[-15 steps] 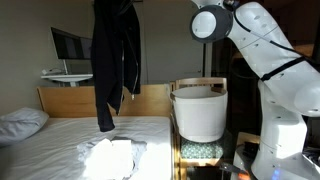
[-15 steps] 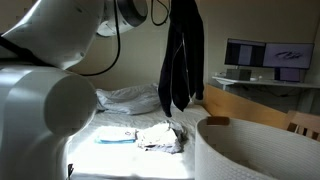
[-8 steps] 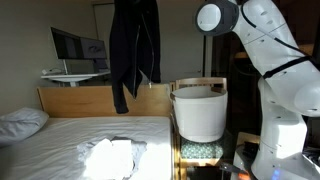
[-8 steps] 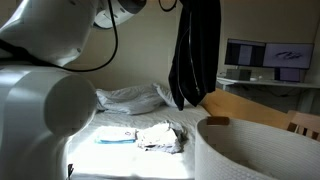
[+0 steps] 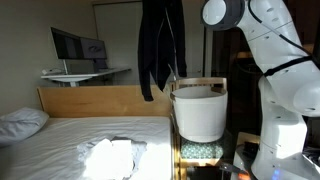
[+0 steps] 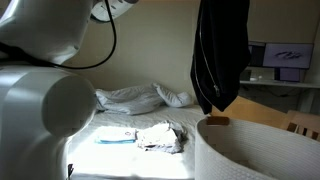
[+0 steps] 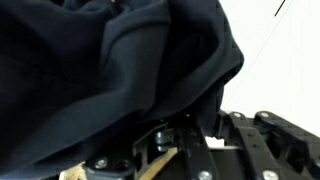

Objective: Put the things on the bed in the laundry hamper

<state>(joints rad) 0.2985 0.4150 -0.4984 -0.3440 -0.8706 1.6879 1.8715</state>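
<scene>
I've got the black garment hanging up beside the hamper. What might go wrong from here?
1. The black garment hangs long. Its lower end is at about the height of the laundry hamper rim, so carrying it across at this height may catch it on the rim or push the hamper.
2. The garment is not yet over the opening. Letting go now would likely drape it over the rim or drop it between the hamper and the bed.
</scene>
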